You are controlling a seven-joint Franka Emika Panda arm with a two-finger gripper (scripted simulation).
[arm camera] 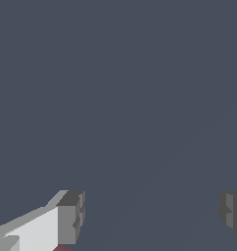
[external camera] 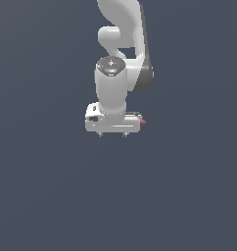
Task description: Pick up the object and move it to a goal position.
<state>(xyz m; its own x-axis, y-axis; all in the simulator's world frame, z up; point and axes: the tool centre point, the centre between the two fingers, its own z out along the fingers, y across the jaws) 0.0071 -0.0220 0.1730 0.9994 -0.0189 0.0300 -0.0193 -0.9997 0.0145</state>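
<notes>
My white gripper [external camera: 113, 134] hangs from the arm in the middle of the exterior view, its two short fingertips pointing down and set wide apart, open with nothing between them. Only a sliver of the maroon-red object [external camera: 143, 122] shows, peeking out from behind the gripper body on the exterior view's right. In the wrist view the gripper [arm camera: 151, 215] frames bare grey floor between its dark pads [arm camera: 71, 218], and a small maroon corner of the object [arm camera: 62, 248] appears at the picture's edge beside one finger, outside the gap. Most of the object is hidden.
A flat, uniform dark grey-blue floor [external camera: 52, 196] fills both views. The white arm's links [external camera: 121, 44] rise behind and above the gripper. No other objects, containers or edges show.
</notes>
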